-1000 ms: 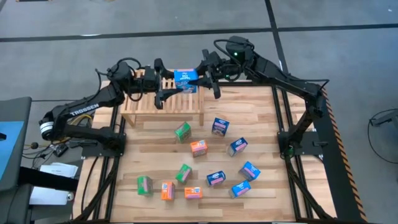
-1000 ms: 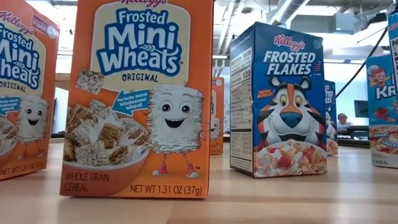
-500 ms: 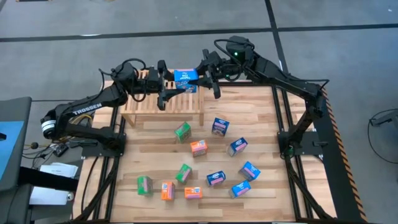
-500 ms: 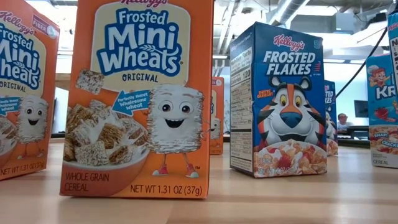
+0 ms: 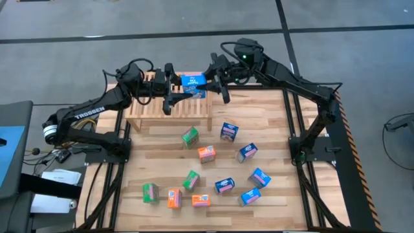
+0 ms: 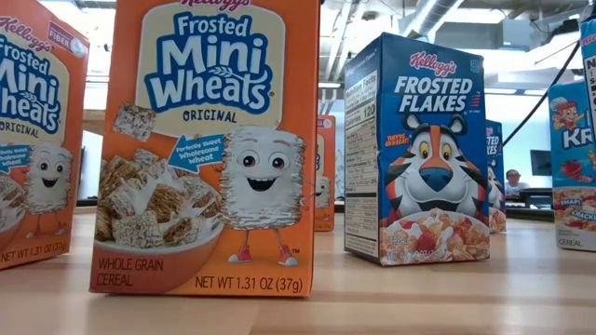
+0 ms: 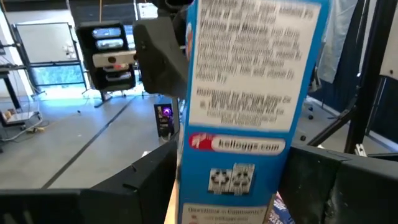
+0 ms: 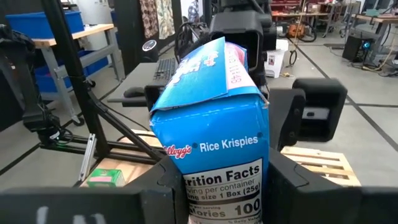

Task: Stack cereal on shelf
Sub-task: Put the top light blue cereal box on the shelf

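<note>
That blue Rice Krispies box (image 5: 193,82) over the shelf (image 5: 169,107) at the desk's 12 o'clock looks light and crushable, so the right claw (image 5: 218,83) pinches its flat sides gently while the left claw's fingers flank it, whether gripping or not I can't tell.

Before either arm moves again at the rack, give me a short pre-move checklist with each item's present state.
1. Blue cereal box between both grippers: ok, held over the rack's far right end.
2. Right gripper shut on the box: ok, fingers flank it.
3. Left gripper grip: cannot tell; its fingers flank the box.
4. Box resting on the slats: no, held in the air above them.
5. Room on the rack: ok, no other box shows there.
6. Remaining boxes: not ok, eleven lie on the table.
</note>
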### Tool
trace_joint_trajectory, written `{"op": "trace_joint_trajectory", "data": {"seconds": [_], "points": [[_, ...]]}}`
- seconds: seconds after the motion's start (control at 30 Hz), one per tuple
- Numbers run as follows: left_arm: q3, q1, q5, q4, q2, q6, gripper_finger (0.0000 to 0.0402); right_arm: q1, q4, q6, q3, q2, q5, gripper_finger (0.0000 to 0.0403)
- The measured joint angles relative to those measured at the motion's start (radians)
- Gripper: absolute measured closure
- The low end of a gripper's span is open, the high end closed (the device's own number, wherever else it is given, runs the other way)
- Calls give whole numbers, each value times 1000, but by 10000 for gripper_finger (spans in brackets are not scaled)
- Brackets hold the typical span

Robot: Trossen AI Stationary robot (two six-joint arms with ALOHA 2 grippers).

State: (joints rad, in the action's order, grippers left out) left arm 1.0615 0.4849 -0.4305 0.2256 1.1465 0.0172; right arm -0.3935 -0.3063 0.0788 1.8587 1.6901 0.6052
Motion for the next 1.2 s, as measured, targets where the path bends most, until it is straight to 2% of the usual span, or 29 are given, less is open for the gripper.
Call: {"op": "trace_joint_trajectory", "data": {"seconds": [0.3, 0.57, 0.77, 0.87, 1.07, 1.2], "points": [[5, -3, 14, -6, 3, -3, 177, 7, -3, 0, 0, 0, -2, 244], [5, -7, 20, -6, 8, -4, 231, 12, -6, -3, 0, 0, -4, 244], [5, -7, 20, -6, 8, -9, 242, 13, -5, -11, 0, 0, -3, 242], [5, -7, 21, -3, 8, -12, 243, 13, -3, -27, -1, -5, -3, 221], [6, 0, 32, 1, 7, -18, 244, 5, -1, -75, 30, -66, 0, 137], [6, 31, 15, -1, 14, 25, 244, -11, -53, -71, 72, -132, 11, 113]]}}
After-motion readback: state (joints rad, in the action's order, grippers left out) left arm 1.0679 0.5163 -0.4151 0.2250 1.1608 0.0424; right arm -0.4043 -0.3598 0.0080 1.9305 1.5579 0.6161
